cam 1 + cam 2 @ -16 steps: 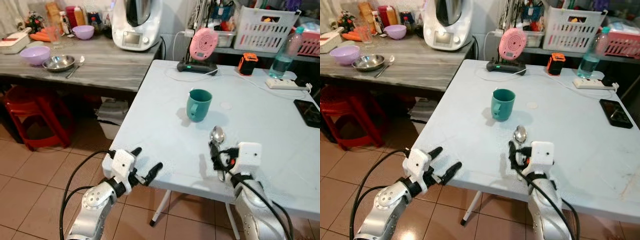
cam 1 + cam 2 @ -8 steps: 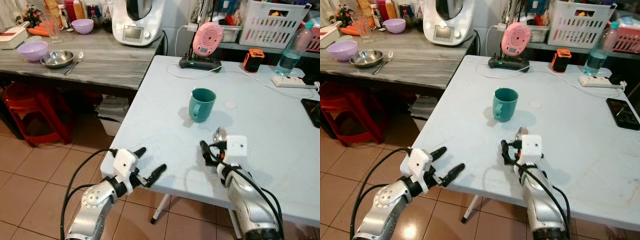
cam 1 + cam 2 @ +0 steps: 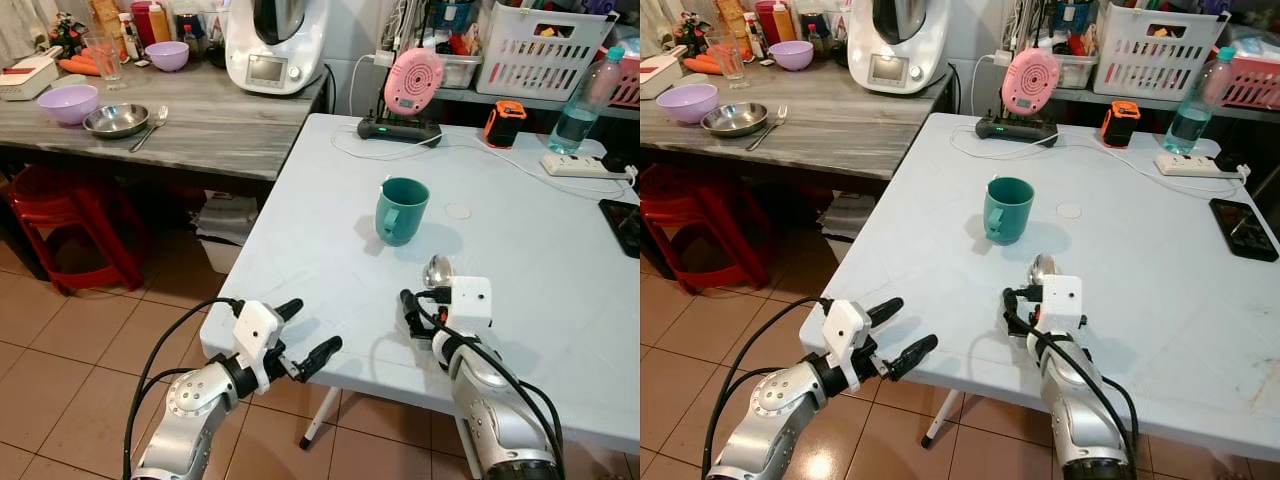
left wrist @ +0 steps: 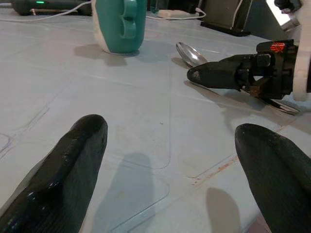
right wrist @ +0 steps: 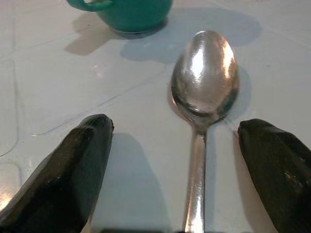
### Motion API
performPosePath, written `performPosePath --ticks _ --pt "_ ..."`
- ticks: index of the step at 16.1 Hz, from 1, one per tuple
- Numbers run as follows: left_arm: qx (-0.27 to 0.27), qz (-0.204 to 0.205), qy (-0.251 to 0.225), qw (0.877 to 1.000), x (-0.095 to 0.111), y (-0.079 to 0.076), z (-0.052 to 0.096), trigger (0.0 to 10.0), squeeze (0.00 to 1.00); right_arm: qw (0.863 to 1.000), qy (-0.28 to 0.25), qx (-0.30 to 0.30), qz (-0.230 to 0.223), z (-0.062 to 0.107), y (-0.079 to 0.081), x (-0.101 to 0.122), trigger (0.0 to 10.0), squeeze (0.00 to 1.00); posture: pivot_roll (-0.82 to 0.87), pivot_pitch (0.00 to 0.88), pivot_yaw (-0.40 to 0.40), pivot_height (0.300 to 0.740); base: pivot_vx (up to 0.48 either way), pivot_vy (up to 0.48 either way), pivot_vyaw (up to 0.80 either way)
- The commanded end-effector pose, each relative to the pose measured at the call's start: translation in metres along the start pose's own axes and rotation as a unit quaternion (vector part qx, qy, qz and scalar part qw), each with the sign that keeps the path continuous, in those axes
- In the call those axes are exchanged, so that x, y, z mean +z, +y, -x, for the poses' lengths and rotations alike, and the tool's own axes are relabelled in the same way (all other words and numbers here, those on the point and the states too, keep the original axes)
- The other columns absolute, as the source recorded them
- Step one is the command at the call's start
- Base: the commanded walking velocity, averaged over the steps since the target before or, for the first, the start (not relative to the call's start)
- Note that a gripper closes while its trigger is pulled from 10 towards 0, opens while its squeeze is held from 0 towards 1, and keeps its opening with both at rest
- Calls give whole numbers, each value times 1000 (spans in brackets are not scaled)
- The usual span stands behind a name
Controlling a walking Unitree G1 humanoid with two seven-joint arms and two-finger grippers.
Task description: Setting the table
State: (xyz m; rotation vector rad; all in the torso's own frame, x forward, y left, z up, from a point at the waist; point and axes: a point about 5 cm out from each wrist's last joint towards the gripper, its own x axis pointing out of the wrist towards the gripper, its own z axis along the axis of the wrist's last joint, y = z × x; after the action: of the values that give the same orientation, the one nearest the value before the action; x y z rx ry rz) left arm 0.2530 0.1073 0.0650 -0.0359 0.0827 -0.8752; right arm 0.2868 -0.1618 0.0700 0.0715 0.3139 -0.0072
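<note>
1. Kitchen area, tiled floor. White worktop (image 3: 520, 260) in front; grey worktop (image 3: 200, 120) beyond it on the left, carrying a purple bowl (image 3: 67, 103), a steel dish (image 3: 116, 120), a fork (image 3: 150, 127) and a white appliance (image 3: 274, 42).
2. Teal mug (image 3: 401, 210) stands upright near the middle of the white worktop, handle turned toward the robot.
3. Spoon (image 5: 204, 92) lies flat on the white worktop just on the robot's side of the mug, bowl end toward the mug, not touching it.
4. Right hand (image 3: 425, 318) rests low over the spoon's handle; fingers (image 5: 80, 165) spread apart, one each side of the handle, not gripping it.
5. Left hand (image 3: 303, 335) sits at the near left edge of the white worktop, fingers (image 4: 73, 160) spread wide, holding nothing.
6. Far edge of the white worktop: pink round device (image 3: 413, 80), orange item (image 3: 505, 123), water bottle (image 3: 583, 95), power strip (image 3: 582, 166). Dark phone (image 3: 1240, 228) at right.
</note>
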Motion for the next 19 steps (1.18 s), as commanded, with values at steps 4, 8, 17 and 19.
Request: performPosePath --ticks 4,8,17,19 --pt "-33 -6 2 999 3 -1 -3 10000 0 999 37 -31 -10 1 -9 -7 0 0 -107 0 -9 740 0 0 0" --pt "-41 -12 1 999 5 -2 -4 10000 0 997 61 -40 -7 0 -15 -12 0 0 -109 0 -9 740 0 0 0" --pt "-75 -80 21 994 8 -2 -3 10000 0 994 103 -26 -22 2 -18 -27 0 0 -110 0 -11 740 0 0 0" --pt "-76 -83 21 993 8 -1 -3 10000 0 994 106 -25 -24 3 -19 -29 0 0 -112 0 -10 740 0 0 0"
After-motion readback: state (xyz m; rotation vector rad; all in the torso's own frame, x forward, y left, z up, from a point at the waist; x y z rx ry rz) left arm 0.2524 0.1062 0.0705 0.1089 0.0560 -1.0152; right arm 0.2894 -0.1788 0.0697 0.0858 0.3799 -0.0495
